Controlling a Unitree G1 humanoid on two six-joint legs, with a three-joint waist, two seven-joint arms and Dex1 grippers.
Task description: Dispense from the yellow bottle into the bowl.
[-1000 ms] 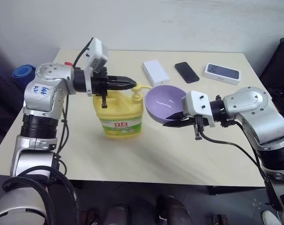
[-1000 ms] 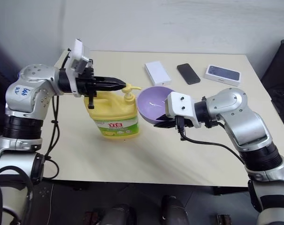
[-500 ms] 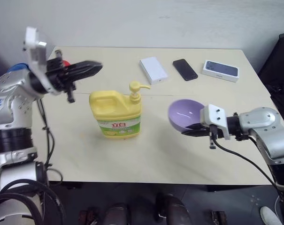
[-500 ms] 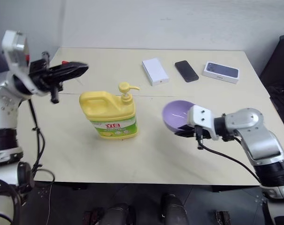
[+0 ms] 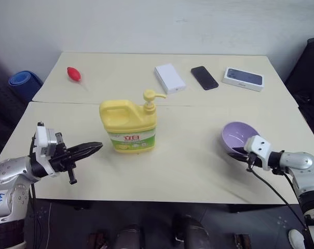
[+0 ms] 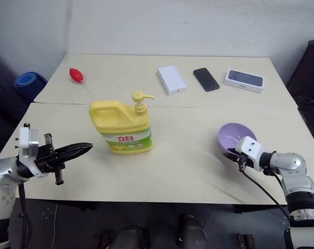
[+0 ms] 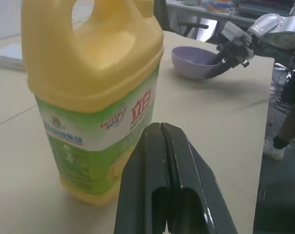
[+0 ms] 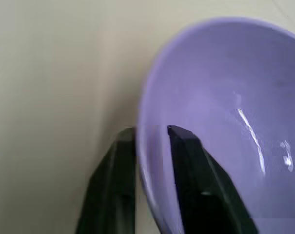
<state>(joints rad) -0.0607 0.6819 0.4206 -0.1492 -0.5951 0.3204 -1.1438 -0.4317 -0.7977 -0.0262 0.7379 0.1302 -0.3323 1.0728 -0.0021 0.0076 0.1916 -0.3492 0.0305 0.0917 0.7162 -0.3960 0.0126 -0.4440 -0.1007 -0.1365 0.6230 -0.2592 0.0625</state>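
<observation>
Bowl is sitting near the table's right edge, well apart from the yellow bottle in the middle. I am judging it light and slippery — the thin rim is the place to take it. My right gripper is straddling that rim, fingers slightly apart. My left gripper is pressed together, holding nothing — pointing at the bottle.

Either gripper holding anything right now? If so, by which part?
The left gripper is shut and empty, short of the yellow bottle. The right gripper straddles the bowl's near rim, one finger inside, one outside; whether it grips cannot be told.
</observation>
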